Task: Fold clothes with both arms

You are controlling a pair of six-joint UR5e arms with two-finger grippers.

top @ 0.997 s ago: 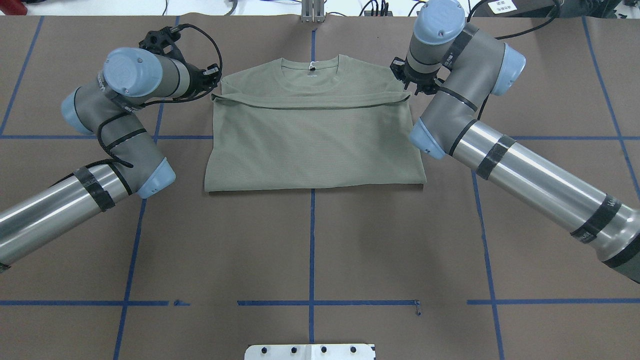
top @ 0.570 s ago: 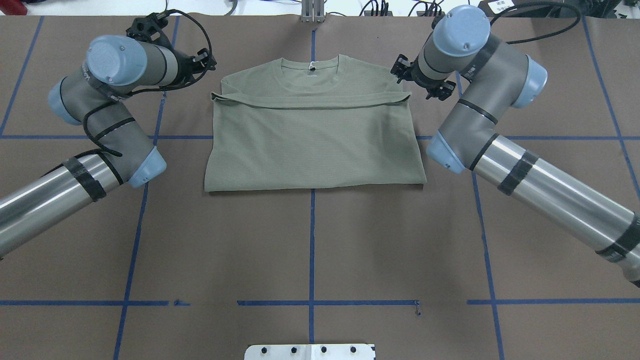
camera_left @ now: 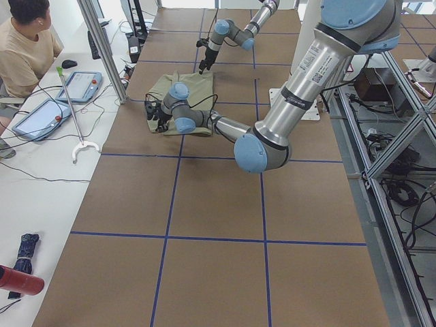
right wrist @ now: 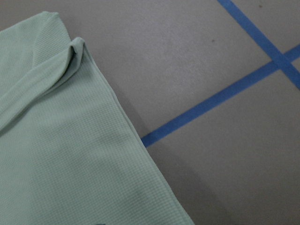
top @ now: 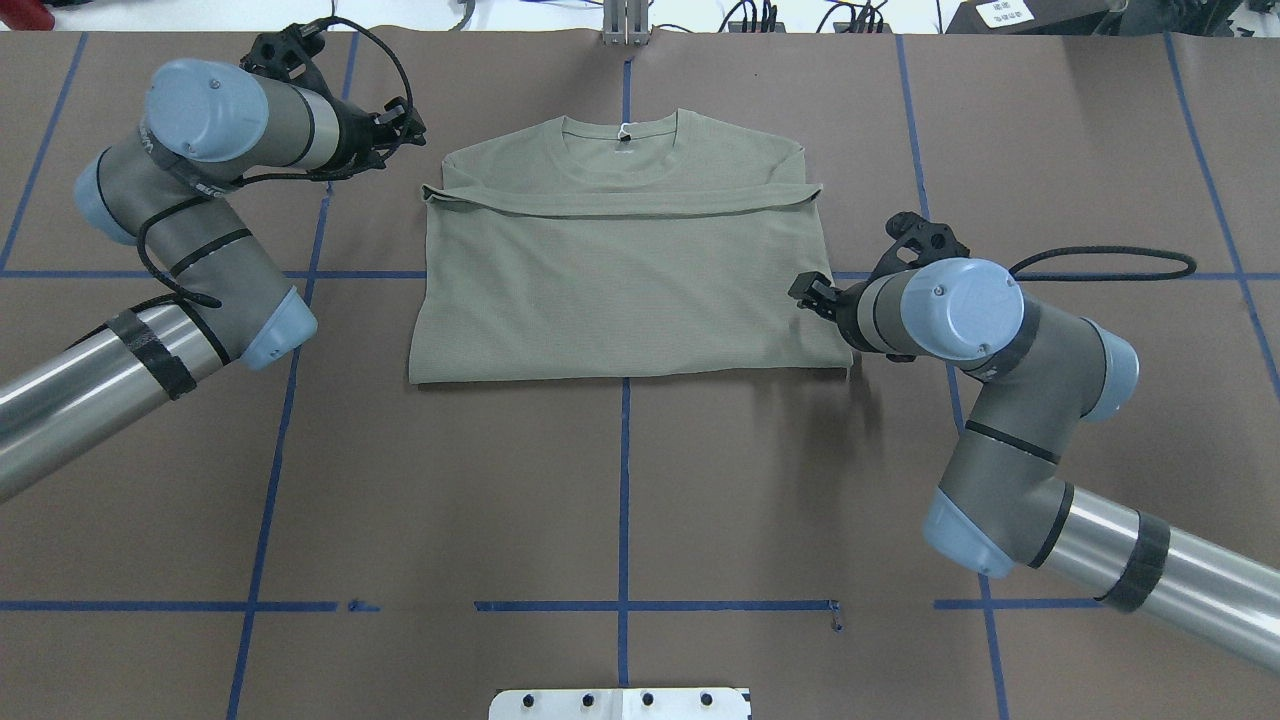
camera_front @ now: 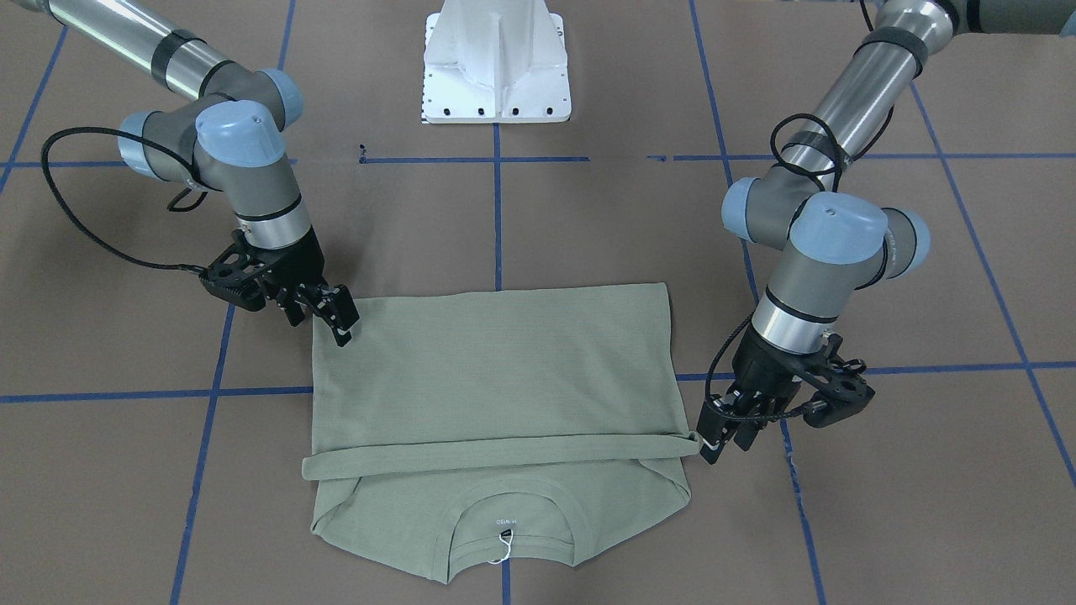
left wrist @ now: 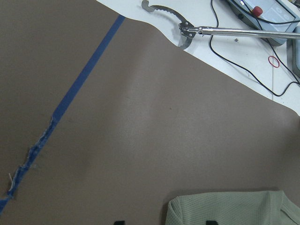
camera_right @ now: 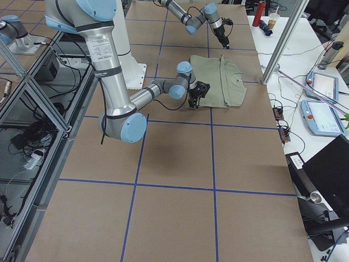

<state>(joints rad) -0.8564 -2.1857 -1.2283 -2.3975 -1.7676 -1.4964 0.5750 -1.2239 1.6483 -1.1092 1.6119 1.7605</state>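
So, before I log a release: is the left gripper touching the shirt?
Apart. Overhead view shows bare table between the left gripper and the shirt.

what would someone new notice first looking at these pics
The sage-green shirt lies folded into a neat rectangle on the brown table, its collar toward the far edge. The left tool hovers just off the shirt's far left corner. The right tool is at the shirt's right edge, near the corner closest to the robot.

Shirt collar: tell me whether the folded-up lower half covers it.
No, the shirt is folded short of the collar, which lies bare.
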